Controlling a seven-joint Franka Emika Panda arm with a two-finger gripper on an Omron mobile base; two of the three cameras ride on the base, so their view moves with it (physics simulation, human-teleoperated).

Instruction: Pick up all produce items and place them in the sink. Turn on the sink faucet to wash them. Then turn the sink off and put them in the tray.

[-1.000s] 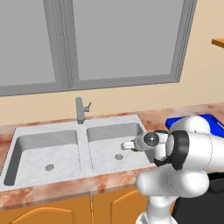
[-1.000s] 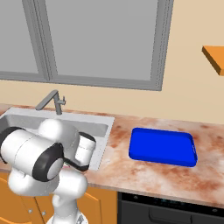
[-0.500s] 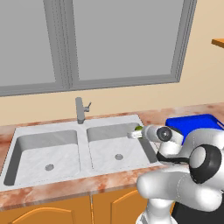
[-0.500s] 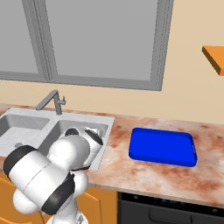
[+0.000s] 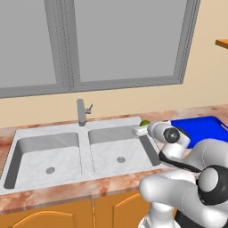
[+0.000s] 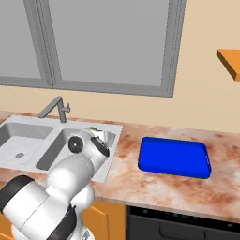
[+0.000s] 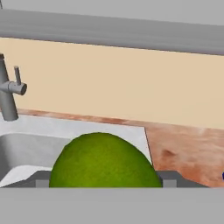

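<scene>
Since a second ago the tool (image 5: 141,128) has risen out of the right bowl of the sink (image 5: 67,133) toward its back right corner, carrying the lime (image 7: 104,161). Its jaws grip the lime between them, faucet (image 5: 82,111) to its left and blue tray (image 6: 174,156) to its right on the table (image 6: 154,185).
</scene>
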